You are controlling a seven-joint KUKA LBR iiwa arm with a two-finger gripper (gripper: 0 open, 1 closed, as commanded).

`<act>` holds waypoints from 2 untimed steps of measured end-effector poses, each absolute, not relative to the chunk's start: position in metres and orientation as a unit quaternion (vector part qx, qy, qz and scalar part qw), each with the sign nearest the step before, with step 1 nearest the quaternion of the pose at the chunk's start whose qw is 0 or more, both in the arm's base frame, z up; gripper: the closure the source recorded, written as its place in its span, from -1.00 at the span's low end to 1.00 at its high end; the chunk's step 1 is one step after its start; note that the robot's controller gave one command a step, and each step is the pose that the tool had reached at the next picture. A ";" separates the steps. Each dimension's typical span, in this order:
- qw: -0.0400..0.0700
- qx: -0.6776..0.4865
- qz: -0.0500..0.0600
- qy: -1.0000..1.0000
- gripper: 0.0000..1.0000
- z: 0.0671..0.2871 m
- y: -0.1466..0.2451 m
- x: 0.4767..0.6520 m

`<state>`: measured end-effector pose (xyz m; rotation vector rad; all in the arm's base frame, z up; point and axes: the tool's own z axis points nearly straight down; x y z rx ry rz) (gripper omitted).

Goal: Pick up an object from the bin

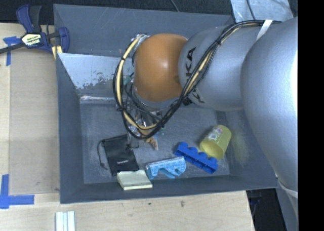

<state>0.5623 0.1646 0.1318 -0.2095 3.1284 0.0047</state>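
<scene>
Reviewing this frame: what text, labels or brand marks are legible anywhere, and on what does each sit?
"KA": dark letters on the silver arm housing, the rest not legible.
Label on the yellow cup: too small to read.
White print on the black flat object: too small to read.

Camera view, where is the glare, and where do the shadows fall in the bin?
In the camera view, a soft highlight sits on the orange wrist cover and a broad sheen on the silver arm. The far wall of the bin catches a pale glare. The arm's shadow darkens the floor beneath the wrist, by the black pouch, while the yellow cup lies well lit.
</scene>
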 end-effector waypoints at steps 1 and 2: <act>0.003 -0.141 0.000 0.990 -1.00 0.110 0.164 0.560; 0.005 0.097 0.003 0.995 1.00 0.071 0.193 0.567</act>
